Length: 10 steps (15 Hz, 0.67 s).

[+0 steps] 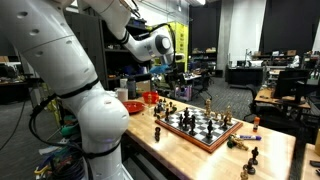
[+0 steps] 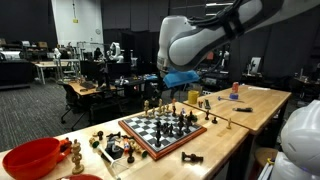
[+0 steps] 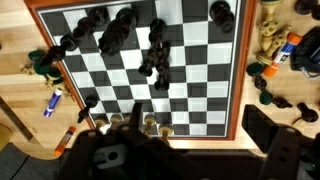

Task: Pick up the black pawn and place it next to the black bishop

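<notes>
Currently the gripper hovers above the chessboard with jaws spread wide and empty, so both pickup and placement of the piece appear not yet begun.

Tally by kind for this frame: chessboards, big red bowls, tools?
Chessboard: 1
Big red bowl: 1
Tool: 1
Total: 3
</notes>
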Each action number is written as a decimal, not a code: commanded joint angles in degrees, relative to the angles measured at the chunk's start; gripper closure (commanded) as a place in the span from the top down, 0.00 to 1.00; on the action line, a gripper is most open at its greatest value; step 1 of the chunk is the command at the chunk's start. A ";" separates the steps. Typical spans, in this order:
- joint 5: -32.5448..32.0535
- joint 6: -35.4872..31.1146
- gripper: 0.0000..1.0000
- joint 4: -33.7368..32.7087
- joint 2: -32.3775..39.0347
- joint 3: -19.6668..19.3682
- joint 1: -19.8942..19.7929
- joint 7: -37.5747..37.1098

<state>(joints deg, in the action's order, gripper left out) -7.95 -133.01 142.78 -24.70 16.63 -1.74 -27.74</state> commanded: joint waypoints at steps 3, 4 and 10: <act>-3.78 0.25 1.00 -5.31 6.28 -1.87 0.07 -0.41; -3.76 0.22 1.00 -5.41 6.78 -2.10 0.20 -0.39; -3.21 0.51 1.00 -6.27 8.52 -2.57 1.07 1.41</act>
<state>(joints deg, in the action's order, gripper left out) -11.14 -132.94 137.70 -18.15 15.51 -2.15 -27.72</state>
